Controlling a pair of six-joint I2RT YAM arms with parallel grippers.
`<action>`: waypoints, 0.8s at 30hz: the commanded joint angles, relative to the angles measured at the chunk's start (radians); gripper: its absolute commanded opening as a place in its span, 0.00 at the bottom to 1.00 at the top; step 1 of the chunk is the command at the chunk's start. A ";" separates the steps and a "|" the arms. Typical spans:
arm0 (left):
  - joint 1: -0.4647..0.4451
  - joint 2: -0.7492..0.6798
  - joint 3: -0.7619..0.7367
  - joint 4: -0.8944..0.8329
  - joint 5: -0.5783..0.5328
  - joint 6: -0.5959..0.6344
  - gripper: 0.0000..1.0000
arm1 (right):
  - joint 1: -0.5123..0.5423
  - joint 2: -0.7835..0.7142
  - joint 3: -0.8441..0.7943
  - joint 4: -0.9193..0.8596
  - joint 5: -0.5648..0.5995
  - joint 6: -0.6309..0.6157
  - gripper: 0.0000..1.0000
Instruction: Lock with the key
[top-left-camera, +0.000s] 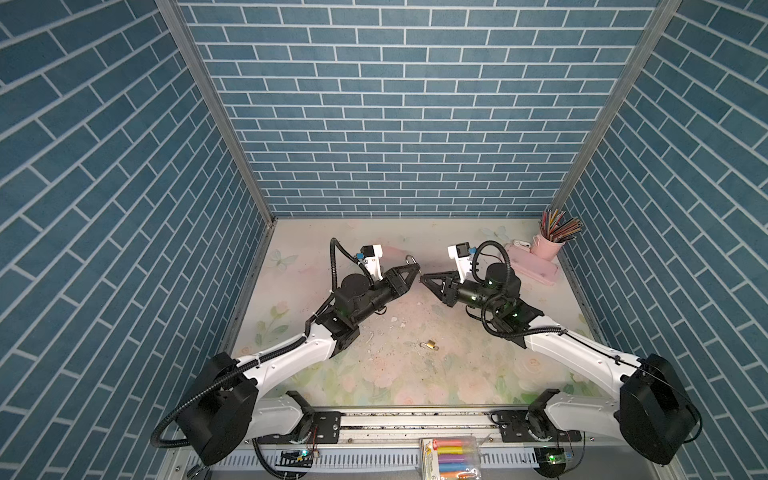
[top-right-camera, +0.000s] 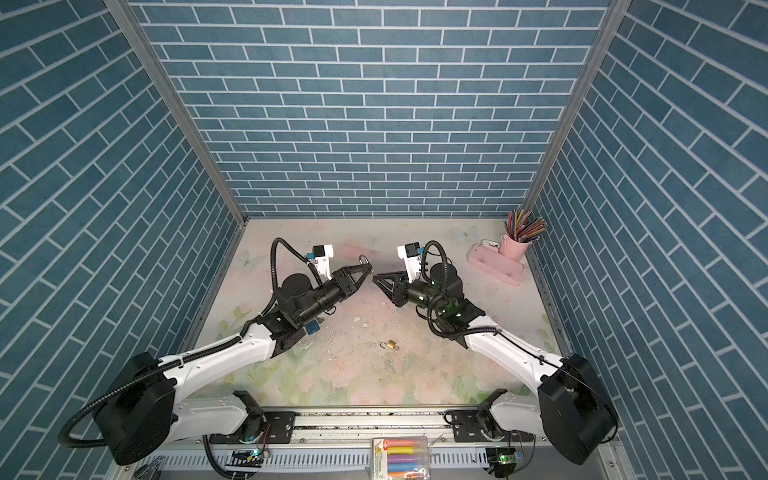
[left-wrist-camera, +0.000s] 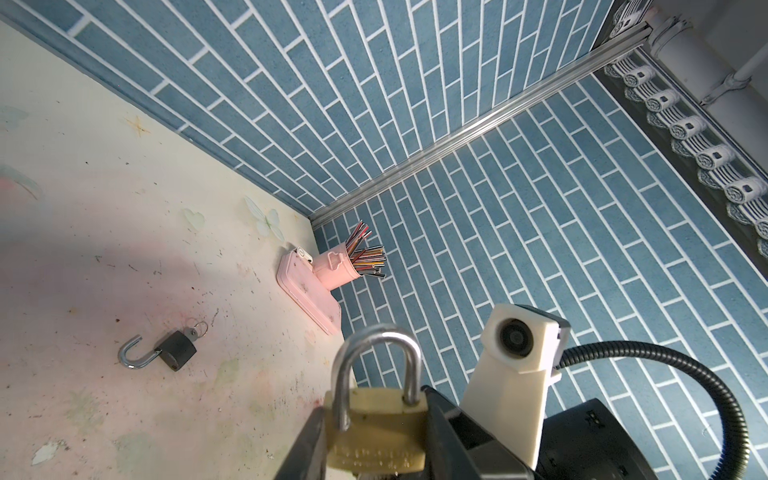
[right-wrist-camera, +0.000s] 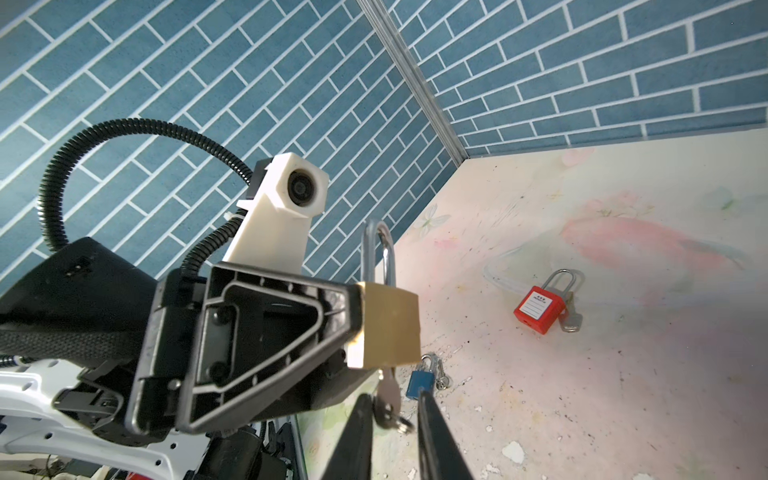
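Brass padlock (left-wrist-camera: 376, 432) clamped in left jaws, left wrist view. Right wrist view: key (right-wrist-camera: 388, 395) seated in padlock base, between right jaws; contact unclear. Both top views: tips nearly touching over surface (top-left-camera: 415, 374). Risk: off-centre pinch catching key ring (right-wrist-camera: 402, 424), dragging key out.

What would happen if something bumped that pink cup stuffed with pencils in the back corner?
The pink cup looks top-heavy: the pencils fan out well above its rim, so it would probably tip rather than slide. The pink case beside it and the nearby wall might catch it. Loose pencils would likely spill and roll.
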 joint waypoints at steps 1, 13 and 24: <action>-0.001 0.000 0.030 0.043 0.003 0.008 0.00 | 0.007 0.013 0.028 0.035 -0.031 -0.001 0.15; 0.000 0.005 0.001 0.136 -0.005 0.015 0.00 | 0.002 0.048 0.015 0.118 -0.117 0.049 0.00; -0.001 0.021 -0.071 0.381 0.056 0.027 0.00 | -0.069 0.101 -0.049 0.373 -0.304 0.208 0.00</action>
